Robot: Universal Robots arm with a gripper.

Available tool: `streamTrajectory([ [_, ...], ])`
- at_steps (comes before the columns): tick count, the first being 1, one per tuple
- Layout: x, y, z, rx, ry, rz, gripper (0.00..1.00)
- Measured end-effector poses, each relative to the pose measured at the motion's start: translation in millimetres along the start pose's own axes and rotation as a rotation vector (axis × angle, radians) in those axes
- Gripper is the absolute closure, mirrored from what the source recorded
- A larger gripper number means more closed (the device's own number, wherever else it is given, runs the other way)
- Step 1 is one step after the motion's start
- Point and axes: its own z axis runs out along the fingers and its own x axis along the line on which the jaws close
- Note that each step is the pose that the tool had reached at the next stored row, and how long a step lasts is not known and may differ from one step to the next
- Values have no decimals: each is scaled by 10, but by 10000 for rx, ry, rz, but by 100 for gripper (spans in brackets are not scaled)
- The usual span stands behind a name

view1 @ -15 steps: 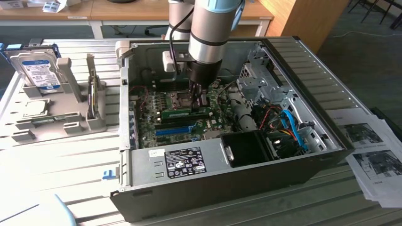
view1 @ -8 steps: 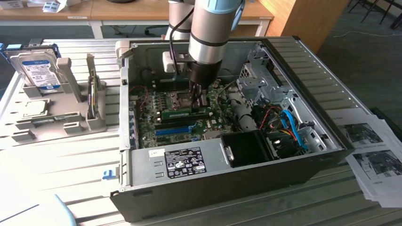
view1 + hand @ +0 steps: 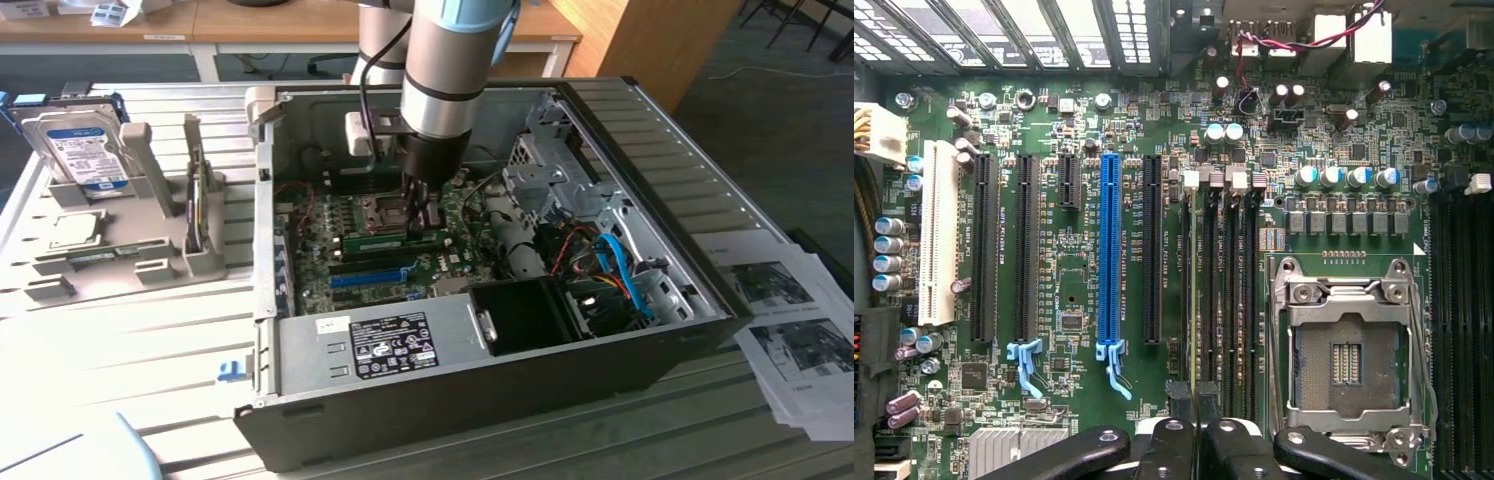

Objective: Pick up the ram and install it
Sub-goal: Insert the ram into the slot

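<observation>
— One thing first: how did the gripper (image 3: 427, 220) stand?
— Narrow, fingertips nearly together, low inside the case (image 3: 681, 190) over the motherboard (image 3: 1154, 100). Whether they pinched anything, I couldn't tell.
— And the ram (image 3: 390, 241)?
— On edge at the memory slots, right under the tips. It ran toward nine o'clock in the exterior view, with the blue slot (image 3: 368, 276) at seven.
— Progress?
— Pick-up looked done. Whether it was fully seated didn't show.

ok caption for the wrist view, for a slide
Shut gripper at the end of the memory slots, between the blue slot and the empty processor socket.
</observation>
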Motion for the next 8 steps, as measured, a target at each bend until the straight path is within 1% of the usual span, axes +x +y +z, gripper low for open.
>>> streamTrajectory([
  [8, 0, 0, 1, 1, -1, 0, 89],
])
